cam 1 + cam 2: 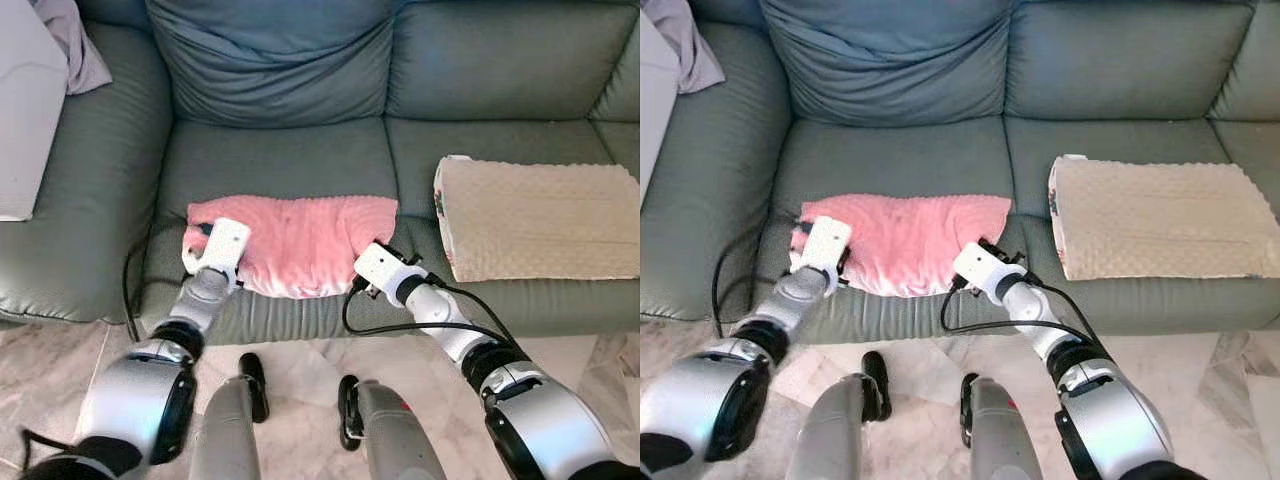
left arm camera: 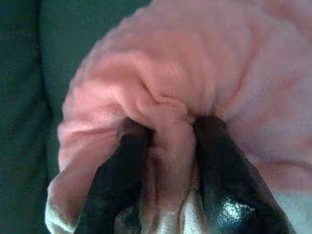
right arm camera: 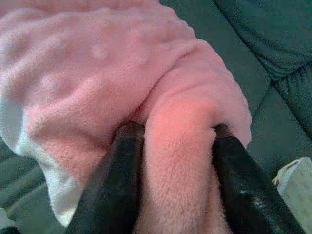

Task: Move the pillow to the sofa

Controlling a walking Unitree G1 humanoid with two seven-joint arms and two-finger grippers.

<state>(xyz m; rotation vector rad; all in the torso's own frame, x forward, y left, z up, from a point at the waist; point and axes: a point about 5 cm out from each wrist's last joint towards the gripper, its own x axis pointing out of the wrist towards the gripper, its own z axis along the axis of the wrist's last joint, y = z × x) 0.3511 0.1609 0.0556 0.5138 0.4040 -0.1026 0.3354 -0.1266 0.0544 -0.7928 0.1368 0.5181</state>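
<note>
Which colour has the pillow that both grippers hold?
Pink, with a white underside; the pink pillow shows best in the left eye view.

pink pillow (image 1: 300,243): flat, fuzzy, dotted pink cover with a white underside showing along its near edge; lies slack across the front of the sofa's left seat cushion, both ends bunched up.
sofa (image 1: 280,150): grey-green leather, deep seat cushions and puffy back cushions; the pink pillow rests on its left seat.

Two pillows: pink (image 1: 300,243), beige (image 1: 540,218); one sofa (image 1: 290,160).
</note>
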